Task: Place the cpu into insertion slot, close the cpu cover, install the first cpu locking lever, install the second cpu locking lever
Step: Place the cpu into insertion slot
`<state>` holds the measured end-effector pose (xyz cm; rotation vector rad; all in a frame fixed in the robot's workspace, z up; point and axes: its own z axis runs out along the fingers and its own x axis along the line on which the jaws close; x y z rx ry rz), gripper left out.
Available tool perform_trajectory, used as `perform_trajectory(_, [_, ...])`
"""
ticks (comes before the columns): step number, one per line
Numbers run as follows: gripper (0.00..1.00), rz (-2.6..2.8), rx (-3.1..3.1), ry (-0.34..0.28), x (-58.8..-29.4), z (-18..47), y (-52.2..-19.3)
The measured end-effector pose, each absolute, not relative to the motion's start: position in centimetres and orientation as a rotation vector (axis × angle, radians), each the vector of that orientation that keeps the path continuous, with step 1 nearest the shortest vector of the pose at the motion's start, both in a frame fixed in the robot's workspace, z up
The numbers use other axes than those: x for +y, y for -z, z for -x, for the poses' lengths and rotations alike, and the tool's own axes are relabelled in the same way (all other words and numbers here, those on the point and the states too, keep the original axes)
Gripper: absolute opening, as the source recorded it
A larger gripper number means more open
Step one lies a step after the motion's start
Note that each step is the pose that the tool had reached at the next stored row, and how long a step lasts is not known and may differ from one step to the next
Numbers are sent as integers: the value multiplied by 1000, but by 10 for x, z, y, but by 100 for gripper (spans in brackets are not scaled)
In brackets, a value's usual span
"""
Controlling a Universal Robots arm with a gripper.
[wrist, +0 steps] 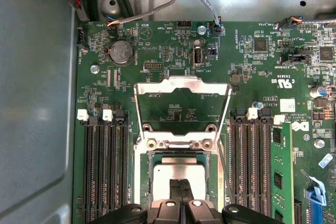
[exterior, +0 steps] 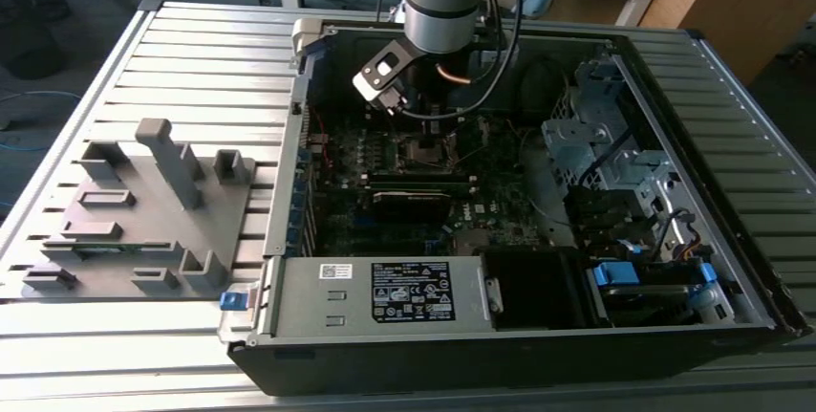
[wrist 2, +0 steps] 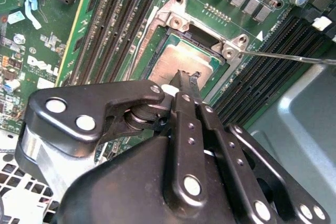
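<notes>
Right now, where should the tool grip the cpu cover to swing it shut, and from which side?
Take the cpu cover by its free cross bar, the edge farthest from the hinge. It is a thin windowed frame swung open off the cpu, so I'd pinch that bar across its thickness, likely from above, beyond the hinge. The tool sits shut over the cpu.

You have a dull silver-grey cpu (wrist: 165, 177), a bright silver cpu cover (wrist: 182, 85), a matte black gripper (wrist: 180, 184), a green motherboard (wrist: 157, 40) speckled with white print, and black memory slots (wrist: 103, 166) with white end clips.
</notes>
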<state>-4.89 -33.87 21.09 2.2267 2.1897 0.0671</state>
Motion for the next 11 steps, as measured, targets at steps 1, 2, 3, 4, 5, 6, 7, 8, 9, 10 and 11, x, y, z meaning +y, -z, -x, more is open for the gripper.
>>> perform_trajectory(1, [10, -2228, 2192, -64, -339, 49, -211])
perform_trajectory(2, [10, -2230, 2193, -60, -339, 49, -211])
perform_trajectory(3, [10, -2230, 2193, -60, -339, 49, -211])
perform_trajectory(4, [10, -2230, 2193, -60, -339, 49, -211])
perform_trajectory(5, [10, -2232, 2195, -55, -339, 49, -211])
perform_trajectory(6, [10, -2234, 2197, -51, -339, 49, -211])
perform_trajectory(7, [10, -2234, 2197, -51, -339, 49, -211])
perform_trajectory(8, [10, -2235, 2197, -50, -339, 49, -211])
perform_trajectory(9, [10, -2235, 2197, -50, -339, 49, -211])
perform_trajectory(10, [10, -2235, 2197, -50, -339, 49, -211])
perform_trajectory(11, [10, -2235, 2197, -50, -339, 49, -211])
